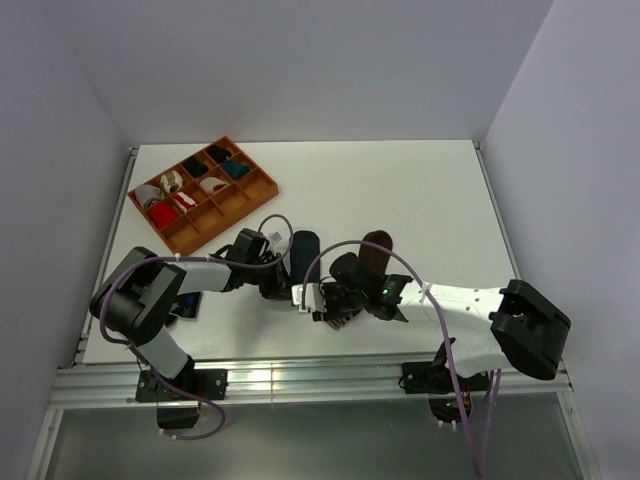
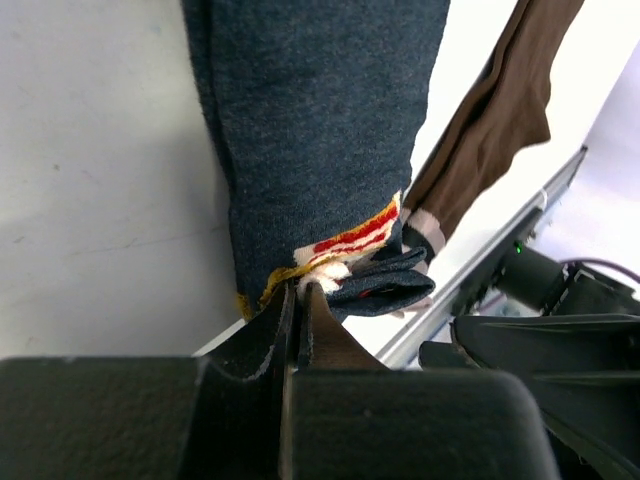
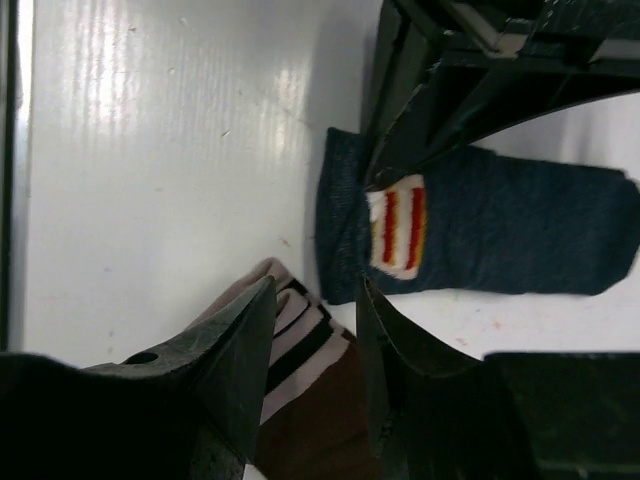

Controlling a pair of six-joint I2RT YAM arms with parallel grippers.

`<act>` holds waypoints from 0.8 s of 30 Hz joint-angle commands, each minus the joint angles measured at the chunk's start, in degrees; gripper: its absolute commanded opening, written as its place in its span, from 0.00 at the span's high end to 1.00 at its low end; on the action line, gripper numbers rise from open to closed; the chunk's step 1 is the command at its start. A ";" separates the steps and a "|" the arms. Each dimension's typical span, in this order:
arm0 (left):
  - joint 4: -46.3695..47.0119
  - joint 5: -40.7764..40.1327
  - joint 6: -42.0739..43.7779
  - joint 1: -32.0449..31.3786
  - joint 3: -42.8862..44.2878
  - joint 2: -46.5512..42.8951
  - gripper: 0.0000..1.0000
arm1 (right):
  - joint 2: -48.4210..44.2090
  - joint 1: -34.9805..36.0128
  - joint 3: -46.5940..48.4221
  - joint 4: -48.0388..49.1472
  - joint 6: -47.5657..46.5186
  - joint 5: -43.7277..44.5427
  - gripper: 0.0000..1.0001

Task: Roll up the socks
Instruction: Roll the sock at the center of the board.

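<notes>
The dark navy sock (image 1: 303, 250) lies flat with its red, white and tan cuff toward the near edge. In the left wrist view (image 2: 320, 130) it fills the middle. My left gripper (image 2: 300, 288) is shut on that patterned cuff (image 2: 350, 238), which is bunched at the jaws; it also shows in the right wrist view. The brown sock (image 1: 377, 246) lies to the right of the navy one. My right gripper (image 3: 315, 285) is open, with the brown sock's pale-striped cuff (image 3: 305, 345) lying between its fingers. The navy sock (image 3: 500, 230) lies just beyond them.
An orange divided tray (image 1: 262, 178) with small red, white, teal and black bundles stands at the back left. The table's metal front rail (image 1: 300, 375) runs in front of both cuffs. The two grippers work close together.
</notes>
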 commanded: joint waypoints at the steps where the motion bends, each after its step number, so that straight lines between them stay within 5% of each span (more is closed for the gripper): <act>1: -8.07 1.42 3.35 0.50 -0.54 2.66 1.00 | 0.21 1.90 -1.46 7.89 -3.66 4.39 0.55; 9: -8.42 2.65 3.88 0.68 0.51 4.51 1.00 | -0.23 8.41 -3.14 9.75 -5.77 7.73 0.55; 24: -10.27 3.62 6.69 1.56 0.42 4.69 1.00 | 9.97 9.73 0.03 14.04 -8.58 13.10 0.57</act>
